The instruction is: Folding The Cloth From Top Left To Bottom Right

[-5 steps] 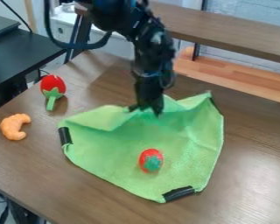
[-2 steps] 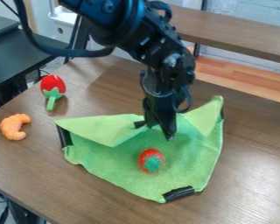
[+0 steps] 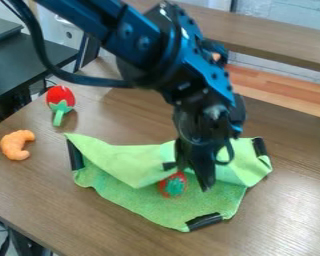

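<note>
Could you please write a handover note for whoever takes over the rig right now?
Gripper: down at the cloth's folded-over flap; its grip is unclear.
Cloth: on the table, with the red-and-green toy on it at the flap's edge.
Done: far side partly folded over.
Left: probably bring the flap to the black-banded bottom corner, then release and withdraw.

Strawberry (image 3: 172, 185) lies on cloth (image 3: 146, 200), croissant (image 3: 14, 145) and vegetable (image 3: 60, 97) to its left
</note>
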{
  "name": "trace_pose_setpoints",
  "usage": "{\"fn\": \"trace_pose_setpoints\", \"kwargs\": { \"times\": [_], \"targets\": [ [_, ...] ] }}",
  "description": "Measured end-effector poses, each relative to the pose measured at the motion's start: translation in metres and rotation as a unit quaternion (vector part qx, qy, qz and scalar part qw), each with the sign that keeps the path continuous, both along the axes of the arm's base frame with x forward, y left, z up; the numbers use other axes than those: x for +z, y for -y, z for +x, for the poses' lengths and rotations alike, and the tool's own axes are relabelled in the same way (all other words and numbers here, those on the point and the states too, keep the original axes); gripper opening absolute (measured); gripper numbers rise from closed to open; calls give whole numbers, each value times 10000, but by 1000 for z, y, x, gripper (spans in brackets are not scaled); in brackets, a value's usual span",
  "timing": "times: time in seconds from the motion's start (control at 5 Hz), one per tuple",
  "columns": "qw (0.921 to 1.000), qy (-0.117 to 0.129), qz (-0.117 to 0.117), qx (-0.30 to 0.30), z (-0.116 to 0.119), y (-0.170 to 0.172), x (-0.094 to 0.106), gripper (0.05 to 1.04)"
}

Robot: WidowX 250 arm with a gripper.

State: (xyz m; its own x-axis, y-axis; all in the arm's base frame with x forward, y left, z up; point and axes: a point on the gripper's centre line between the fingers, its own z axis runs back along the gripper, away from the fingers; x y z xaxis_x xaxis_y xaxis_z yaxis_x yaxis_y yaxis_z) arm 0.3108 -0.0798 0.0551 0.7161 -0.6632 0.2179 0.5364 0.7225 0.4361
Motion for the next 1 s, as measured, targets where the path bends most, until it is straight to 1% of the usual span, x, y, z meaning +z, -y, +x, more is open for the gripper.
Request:
{"fn": "trace_pose_setpoints", "kwargs": {
  "times": [0.2,0.4,0.6,0.8,1.0],
  "targets": [
    [9999,-12,65,103,-9,13,-6,73],
    [9989,-97,166,429,-16,18,-21,225],
    [9970,-548,55,536,-21,23,-23,485],
    [9947,-851,12,574,-25,17,-20,790],
    [9926,-1055,-400,457,-23,20,16,994]
  ]
}}
